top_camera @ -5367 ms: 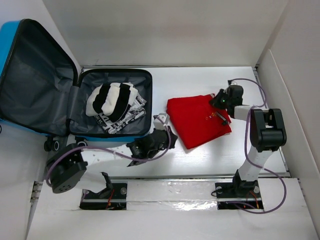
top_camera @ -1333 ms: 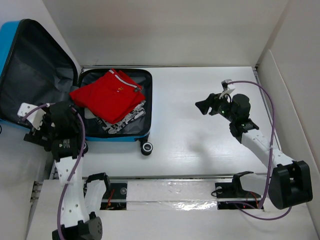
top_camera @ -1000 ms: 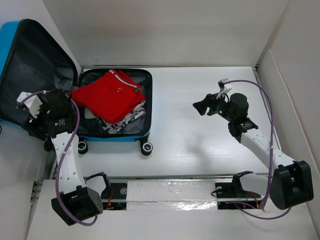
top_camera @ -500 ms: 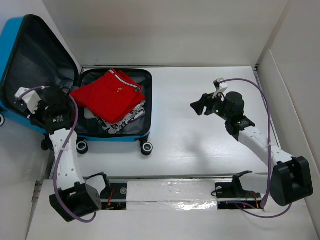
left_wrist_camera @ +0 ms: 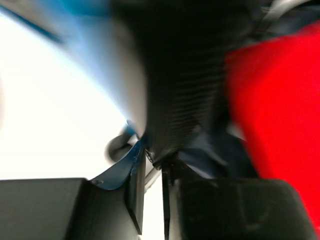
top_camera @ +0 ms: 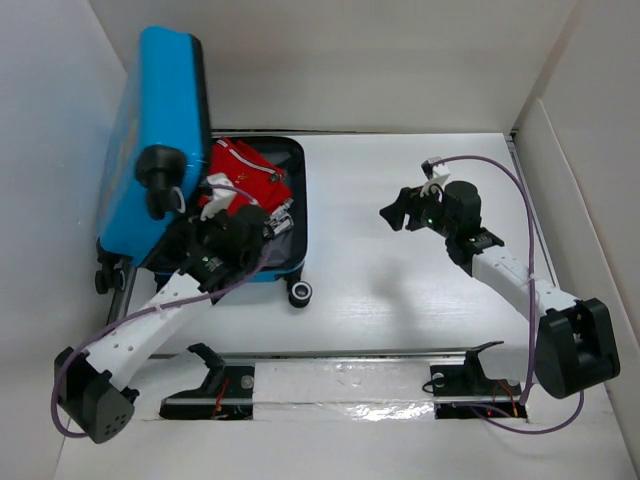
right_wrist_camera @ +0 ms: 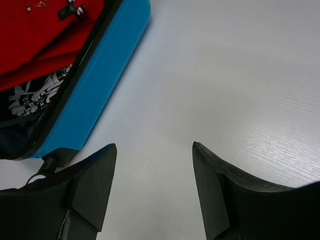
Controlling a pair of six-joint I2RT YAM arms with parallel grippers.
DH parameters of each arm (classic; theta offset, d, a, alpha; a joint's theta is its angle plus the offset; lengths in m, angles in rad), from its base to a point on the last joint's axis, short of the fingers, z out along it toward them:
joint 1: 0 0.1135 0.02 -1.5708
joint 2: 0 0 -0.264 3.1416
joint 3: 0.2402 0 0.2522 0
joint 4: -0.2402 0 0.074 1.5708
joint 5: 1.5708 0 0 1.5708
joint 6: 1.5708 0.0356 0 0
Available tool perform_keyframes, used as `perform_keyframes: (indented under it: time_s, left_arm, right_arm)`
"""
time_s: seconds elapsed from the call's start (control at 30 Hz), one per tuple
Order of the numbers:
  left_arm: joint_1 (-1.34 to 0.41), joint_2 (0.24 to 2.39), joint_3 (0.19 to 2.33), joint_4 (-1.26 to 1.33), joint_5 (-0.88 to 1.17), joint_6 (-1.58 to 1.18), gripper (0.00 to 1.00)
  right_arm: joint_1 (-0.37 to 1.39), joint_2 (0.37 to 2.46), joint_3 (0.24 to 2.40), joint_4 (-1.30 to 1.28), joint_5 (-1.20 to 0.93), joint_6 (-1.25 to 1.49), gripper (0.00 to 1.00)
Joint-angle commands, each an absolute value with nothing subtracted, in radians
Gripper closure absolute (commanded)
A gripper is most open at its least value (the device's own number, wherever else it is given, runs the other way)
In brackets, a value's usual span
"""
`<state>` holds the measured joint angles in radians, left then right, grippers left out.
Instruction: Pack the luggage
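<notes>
Left claw pinching luggage lid rim; lid near upright, long axis near-to-far, wheels at near end; right claw wide

Left arm and right arm are showing white links between bulky black joint housings. Purple cables are looping alongside each. Right fingers are looking matte black, wedge-shaped.

A white table sits boxed by plain white walls (evenly lit).
</notes>
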<state>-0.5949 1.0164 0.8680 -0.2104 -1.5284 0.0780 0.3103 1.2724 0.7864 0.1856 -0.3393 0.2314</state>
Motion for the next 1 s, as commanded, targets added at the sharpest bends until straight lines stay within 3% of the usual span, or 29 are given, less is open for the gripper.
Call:
perform_keyframes:
  time_s: [0.0,0.03,0.07,0.1,0.17,0.27,0.5,0.53,0.63,0.67,0.73,0.77,0.9,0.93,0.97]
  left_arm:
    - [-0.835,1.028,0.926,-0.458,-1.534,-0.19,0.99]
    - [-0.879,1.04,0.954,-0.57,-1.44,-0.278,0.85]
    - [-0.915,1.076,1.032,-0.695,-1.381,-0.385,0.6]
    - [-0.989,1.095,1.061,-0.874,-1.312,-0.552,0.5]
    - [-1.076,1.117,1.094,-0.911,-1.241,-0.557,0.38]
    - [-1.239,1.133,1.156,-0.85,-1.151,-0.45,0.3]
    - [-1.388,1.189,1.385,-0.813,-1.104,-0.428,0.32]
    - [-1.379,1.18,1.39,-0.789,-1.147,-0.431,0.32]
    - [-1.162,1.097,1.356,-0.556,-1.035,-0.31,0.39]
    - [-1.088,1.038,1.312,-0.476,-0.985,-0.272,0.48]
    - [-0.858,0.971,1.276,-0.301,-0.831,-0.219,0.54]
    - [-0.782,0.963,1.27,-0.269,-0.796,-0.219,0.62]
    - [-0.363,1.034,1.35,-0.294,-0.622,-0.305,0.73]
    - [-0.151,1.075,1.364,-0.295,-0.431,-0.345,0.76]
    - [-0.044,1.098,1.364,-0.295,-0.332,-0.365,0.78]
  right_arm:
    - [0.321,1.262,0.835,0.196,-0.318,0.212,0.32]
    - [0.321,1.262,0.836,0.192,-0.308,0.209,0.31]
    - [0.321,1.266,0.838,0.19,-0.304,0.207,0.3]
    - [0.33,1.267,0.839,0.187,-0.299,0.207,0.28]
    - [0.33,1.27,0.841,0.186,-0.293,0.207,0.28]
    - [0.33,1.275,0.841,0.184,-0.281,0.207,0.27]
    - [0.33,1.269,0.834,0.186,-0.249,0.209,0.3]
    - [0.33,1.269,0.833,0.187,-0.245,0.209,0.38]
    - [0.33,1.272,0.833,0.189,-0.238,0.207,0.64]
    - [0.33,1.275,0.831,0.189,-0.238,0.207,0.82]
    - [0.33,1.278,0.831,0.19,-0.227,0.204,0.98]
    - [0.339,1.281,0.831,0.192,-0.221,0.201,1.0]
    - [0.35,1.298,0.838,0.196,-0.206,0.186,1.0]
    - [0.36,1.299,0.841,0.192,-0.193,0.181,1.0]
    - [0.36,1.299,0.841,0.19,-0.187,0.181,1.0]
